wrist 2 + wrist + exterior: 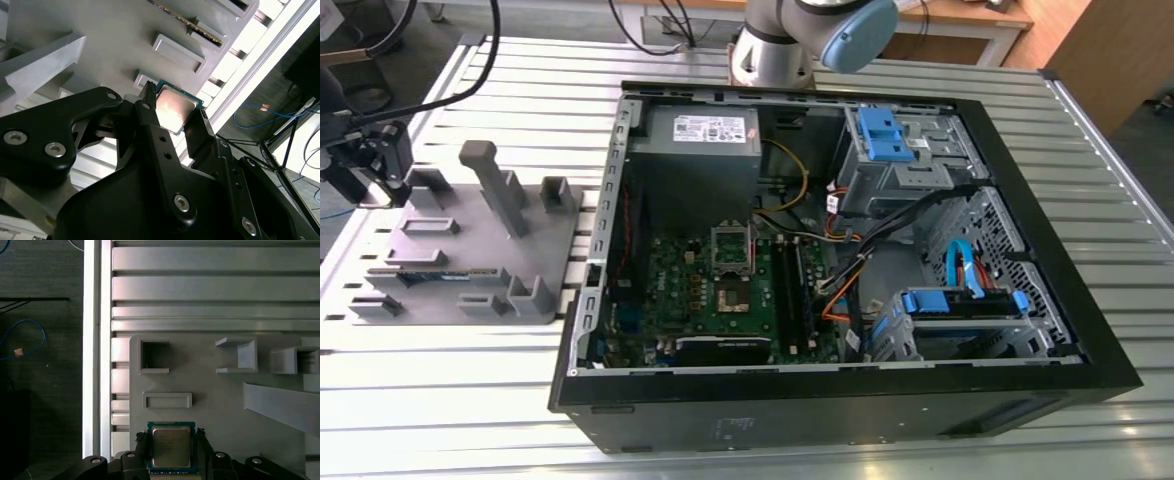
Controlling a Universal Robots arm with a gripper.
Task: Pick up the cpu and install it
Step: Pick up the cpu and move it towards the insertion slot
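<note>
The gripper (171, 439) is clamping the cpu (171, 450) by two opposite edges at the grey holder (220, 405) on the slatted worktop (200, 287).

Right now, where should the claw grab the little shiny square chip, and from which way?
By its two opposite thin edges, coming straight down from above. The cpu is thin, square and level over the grey holder, metal top up, so only the edges give grip. The claw already has it clamped.

One cpu (171, 447), one claw (171, 436), one grey fixture (467, 240), one computer case (854, 400).
</note>
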